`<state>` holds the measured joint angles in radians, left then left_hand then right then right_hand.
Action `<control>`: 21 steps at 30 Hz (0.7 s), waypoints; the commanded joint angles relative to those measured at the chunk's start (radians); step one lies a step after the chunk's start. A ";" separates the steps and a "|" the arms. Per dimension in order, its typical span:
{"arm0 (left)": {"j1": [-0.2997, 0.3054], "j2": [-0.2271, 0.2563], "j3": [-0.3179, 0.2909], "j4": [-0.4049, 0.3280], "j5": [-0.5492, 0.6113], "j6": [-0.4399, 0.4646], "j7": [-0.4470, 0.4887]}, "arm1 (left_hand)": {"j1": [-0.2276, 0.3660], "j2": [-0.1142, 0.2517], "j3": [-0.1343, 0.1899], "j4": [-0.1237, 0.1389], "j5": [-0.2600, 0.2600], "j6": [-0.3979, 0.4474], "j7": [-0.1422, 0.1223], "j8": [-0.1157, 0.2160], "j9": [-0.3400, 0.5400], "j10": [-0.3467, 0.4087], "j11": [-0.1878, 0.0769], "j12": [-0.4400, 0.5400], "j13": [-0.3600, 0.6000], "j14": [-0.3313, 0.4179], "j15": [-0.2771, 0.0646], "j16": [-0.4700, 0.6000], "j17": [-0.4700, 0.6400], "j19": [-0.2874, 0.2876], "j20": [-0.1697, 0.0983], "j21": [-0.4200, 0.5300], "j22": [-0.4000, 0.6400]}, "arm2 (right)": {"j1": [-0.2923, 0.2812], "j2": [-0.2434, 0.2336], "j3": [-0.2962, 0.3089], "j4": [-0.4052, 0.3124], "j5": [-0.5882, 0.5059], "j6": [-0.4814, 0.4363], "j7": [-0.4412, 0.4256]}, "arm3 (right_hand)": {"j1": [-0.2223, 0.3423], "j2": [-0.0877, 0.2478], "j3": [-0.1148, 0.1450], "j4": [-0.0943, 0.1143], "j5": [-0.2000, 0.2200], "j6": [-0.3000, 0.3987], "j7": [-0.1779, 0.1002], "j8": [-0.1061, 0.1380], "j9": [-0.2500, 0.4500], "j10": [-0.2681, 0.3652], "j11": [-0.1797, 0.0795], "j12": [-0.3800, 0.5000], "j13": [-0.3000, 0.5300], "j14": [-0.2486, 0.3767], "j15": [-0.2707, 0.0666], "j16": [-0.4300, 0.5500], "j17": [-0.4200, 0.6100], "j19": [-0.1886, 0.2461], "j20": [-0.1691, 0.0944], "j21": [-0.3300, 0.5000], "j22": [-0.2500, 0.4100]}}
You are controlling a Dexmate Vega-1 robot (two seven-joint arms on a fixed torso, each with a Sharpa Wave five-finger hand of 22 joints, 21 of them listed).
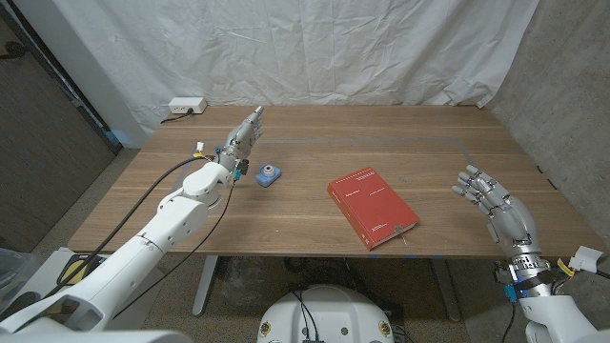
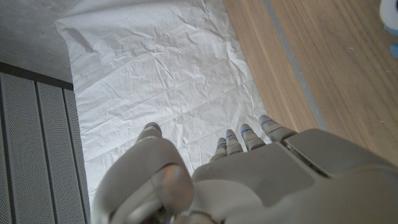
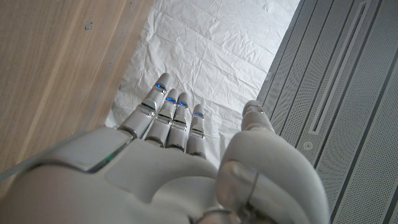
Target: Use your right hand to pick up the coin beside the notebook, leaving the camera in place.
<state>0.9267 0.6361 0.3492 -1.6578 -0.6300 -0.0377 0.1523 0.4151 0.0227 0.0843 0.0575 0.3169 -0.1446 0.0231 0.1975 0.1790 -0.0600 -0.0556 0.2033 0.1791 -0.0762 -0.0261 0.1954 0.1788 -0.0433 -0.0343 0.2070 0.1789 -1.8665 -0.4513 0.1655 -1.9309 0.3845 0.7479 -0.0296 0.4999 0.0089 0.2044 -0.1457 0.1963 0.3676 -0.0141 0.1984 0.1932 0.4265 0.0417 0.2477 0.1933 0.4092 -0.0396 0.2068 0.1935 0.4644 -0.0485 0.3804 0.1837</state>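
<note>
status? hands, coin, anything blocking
Both hands open: left hand beside the camera, right hand off to the notebook's right. Coin not discernible on the table. Nothing between right hand and notebook.

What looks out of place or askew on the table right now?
Only the red notebook stands out: it lies at an angle to the table edges, with one corner near the front edge. The small blue camera sits beside the left robot hand. Nothing looks spilled or damaged. I cannot make out the coin.
</note>
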 commanded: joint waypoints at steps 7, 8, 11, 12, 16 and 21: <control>0.029 0.017 -0.011 -0.025 0.006 -0.026 -0.009 | 0.012 0.009 0.001 -0.006 -0.003 0.002 -0.001 -0.001 0.005 0.001 0.003 -0.002 0.004 0.002 0.001 -0.008 0.005 -0.005 -0.061 -0.003 0.002 | -0.039 0.026 0.009 -0.021 -0.082 -0.016 -0.035 | 0.011 0.005 0.004 0.007 0.003 -0.001 -0.003 0.002 0.005 -0.011 0.006 -0.005 0.002 -0.016 -0.001 -0.005 0.002 -0.019 -0.042 -0.012 0.005; 0.035 0.015 -0.014 -0.026 0.003 -0.036 -0.011 | 0.012 0.009 0.001 -0.006 -0.003 0.003 -0.001 -0.001 0.005 0.000 0.001 -0.003 0.004 -0.001 0.001 -0.009 0.005 -0.005 -0.061 -0.003 0.002 | -0.038 0.029 0.004 -0.017 -0.079 -0.009 -0.034 | 0.011 0.005 0.004 0.007 0.003 -0.002 -0.002 0.001 0.005 -0.011 0.005 -0.005 0.002 -0.017 -0.001 -0.005 0.002 -0.020 -0.042 -0.012 0.005; 0.044 0.023 -0.017 -0.037 0.007 -0.036 -0.008 | 0.014 0.010 0.001 -0.007 -0.004 0.003 -0.002 -0.001 0.005 -0.001 0.002 -0.003 0.004 -0.002 0.001 -0.009 0.005 -0.008 -0.060 -0.004 0.002 | -0.037 0.032 -0.006 -0.009 -0.078 0.000 -0.031 | 0.012 0.005 0.004 0.008 0.004 -0.006 0.000 0.000 0.005 -0.012 0.006 -0.006 0.002 -0.032 0.001 -0.010 0.003 -0.032 -0.040 -0.019 0.005; 0.049 0.023 -0.019 -0.039 0.006 -0.041 -0.008 | 0.014 0.010 0.001 -0.007 -0.004 0.003 -0.002 -0.001 0.005 -0.002 0.004 -0.004 0.004 -0.003 0.001 -0.010 0.005 -0.009 -0.060 -0.004 0.002 | -0.037 0.033 -0.010 -0.007 -0.079 0.003 -0.031 | 0.012 0.006 0.004 0.008 0.004 -0.007 -0.001 0.000 0.005 -0.012 0.006 -0.006 0.002 -0.034 0.000 -0.011 0.003 -0.034 -0.039 -0.020 0.005; 0.061 0.024 -0.022 -0.047 0.008 -0.049 -0.004 | 0.016 0.011 0.001 -0.008 -0.005 0.005 -0.002 -0.001 0.005 -0.003 0.003 -0.004 0.004 -0.004 0.001 -0.010 0.005 -0.008 -0.060 -0.004 0.002 | -0.042 0.039 -0.020 -0.003 -0.088 0.012 -0.035 | 0.013 0.007 0.005 0.008 0.004 -0.009 -0.001 0.000 0.006 -0.016 0.004 -0.008 0.003 -0.041 0.003 -0.013 0.004 -0.040 -0.040 -0.024 0.006; 0.058 0.027 -0.024 -0.045 0.009 -0.051 -0.009 | 0.018 0.012 0.001 -0.009 -0.006 0.005 -0.003 -0.001 0.005 -0.003 0.003 -0.004 0.004 -0.004 0.001 -0.010 0.004 -0.010 -0.059 -0.005 0.002 | -0.053 0.051 -0.022 -0.004 -0.121 0.027 -0.047 | 0.015 0.009 0.006 0.008 0.005 -0.009 -0.012 0.000 0.006 -0.015 0.006 -0.008 0.003 -0.044 0.002 -0.013 0.004 -0.040 -0.039 -0.026 0.006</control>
<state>0.9708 0.6565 0.3326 -1.6937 -0.6247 -0.0716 0.1475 0.4231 0.0306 0.0870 0.0548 0.3169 -0.1446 0.0232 0.1975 0.1790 -0.0600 -0.0556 0.1994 0.1792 -0.0732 -0.0231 0.1875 0.1788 -0.0433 -0.0342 0.2031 0.1788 -1.9025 -0.4206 0.1585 -1.9408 0.3057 0.7494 -0.0613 0.5061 0.0132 0.2085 -0.1416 0.1963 0.3602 -0.0215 0.1984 0.1931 0.4139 0.0465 0.2397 0.1935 0.3675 -0.0357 0.1992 0.1935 0.4256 -0.0446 0.3569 0.1836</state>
